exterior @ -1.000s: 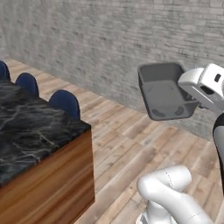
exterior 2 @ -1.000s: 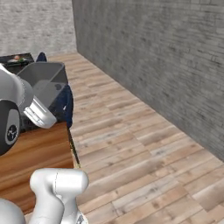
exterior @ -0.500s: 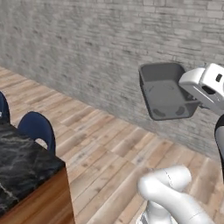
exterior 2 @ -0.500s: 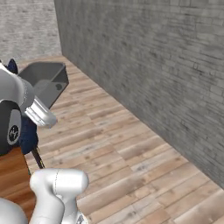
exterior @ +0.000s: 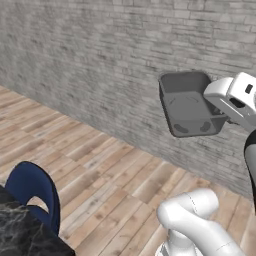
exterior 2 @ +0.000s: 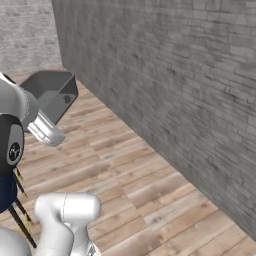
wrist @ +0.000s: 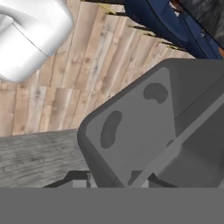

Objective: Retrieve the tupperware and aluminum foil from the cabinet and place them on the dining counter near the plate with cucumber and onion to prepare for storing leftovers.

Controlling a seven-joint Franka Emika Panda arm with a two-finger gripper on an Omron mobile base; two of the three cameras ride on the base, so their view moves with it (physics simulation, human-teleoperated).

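Observation:
The tupperware (exterior: 190, 105) is a grey see-through tub held high in the air, tipped on its side with its opening facing the left base camera. My gripper (exterior: 221, 111) is shut on its rim at the right. From the right base view the tupperware (exterior 2: 50, 94) hangs at the upper left, the gripper (exterior 2: 41, 119) clamped on its near edge. In the hand view the tupperware (wrist: 144, 131) is close up, with the fingertips (wrist: 78, 178) dark at its lower edge. A corner of the dining counter (exterior: 20, 239) shows at the lower left. The aluminum foil, the cabinet and the plate are out of view.
A blue stool (exterior: 32, 189) stands beside the counter corner, and also appears as the stool (exterior 2: 7, 192) low on the left and the stool (wrist: 162, 19) at the top. A grey brick wall (exterior: 100, 65) runs ahead over wooden plank floor (exterior 2: 150, 185).
The whole scene has slid left as the base turned: the counter and stools have nearly left the left base view. The tub stays in the gripper, unchanged against the arm.

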